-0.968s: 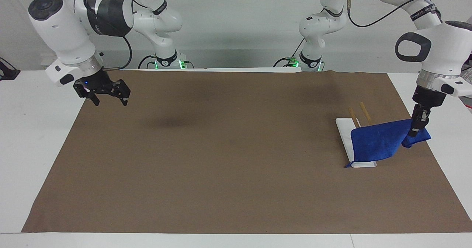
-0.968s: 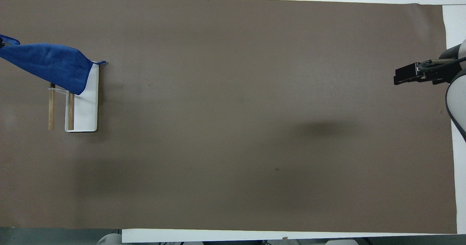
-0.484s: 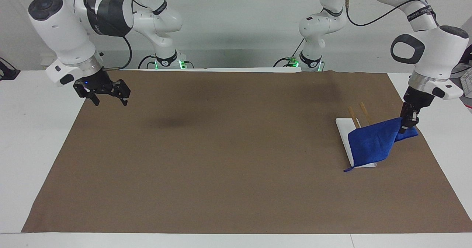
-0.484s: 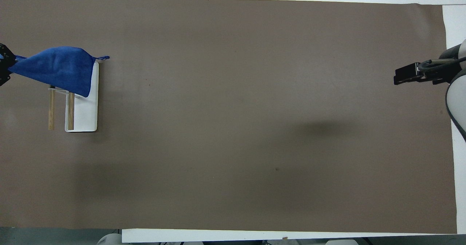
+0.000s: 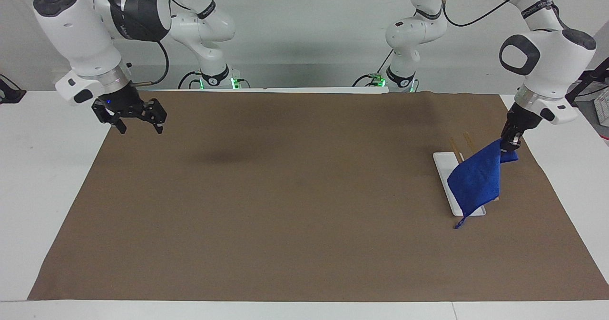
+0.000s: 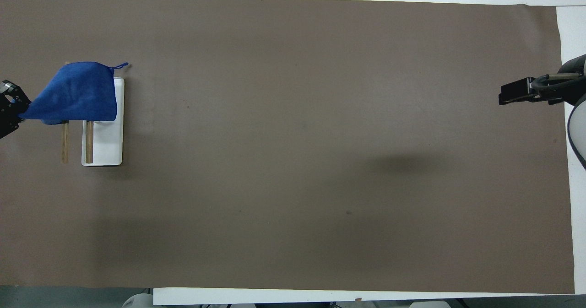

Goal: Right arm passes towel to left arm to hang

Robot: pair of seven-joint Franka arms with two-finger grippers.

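Pickup looks done: my left end effector pinches the towel by a corner over the rack, at the tabletop's three o'clock in the facing view. Hanging remains. My right end effector waits, spread.

White flat counter, big brown rectangular paper mat covering most of it. Plain pale grey wall at robots' end. Soft diffuse shadows on mat, even overhead light. Small green indicator lights at counter's wall edge.
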